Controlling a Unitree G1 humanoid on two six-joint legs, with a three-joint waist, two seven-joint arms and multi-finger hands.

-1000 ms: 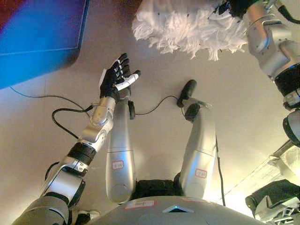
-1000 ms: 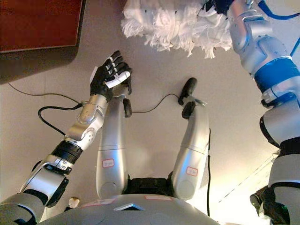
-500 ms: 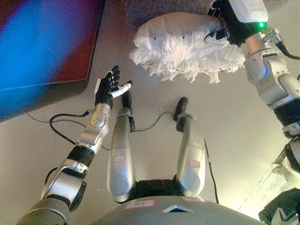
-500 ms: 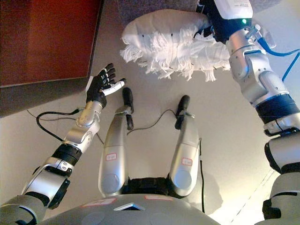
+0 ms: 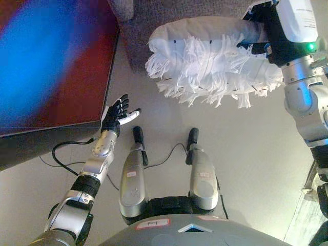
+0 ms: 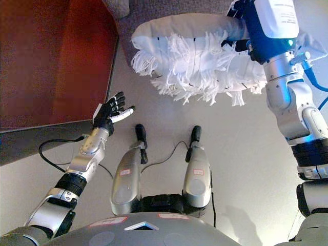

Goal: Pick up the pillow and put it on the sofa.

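Right hand (image 6: 245,31) is closed on the pillow's (image 6: 195,56) right end; pillow hangs over the grey sofa (image 5: 179,15) edge. Single-end carry: risk it slips to the floor (image 5: 256,154). Left hand (image 5: 117,114) spread, empty.

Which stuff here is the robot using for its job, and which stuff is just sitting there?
For the job:
- fluffy white fringed pillow, carried up high
- right robot hand, at the pillow's edge, fingers closed
- grey fabric sofa, just beyond the pillow

Just there:
- dark red-brown table on the left
- left robot hand, open, holding nothing
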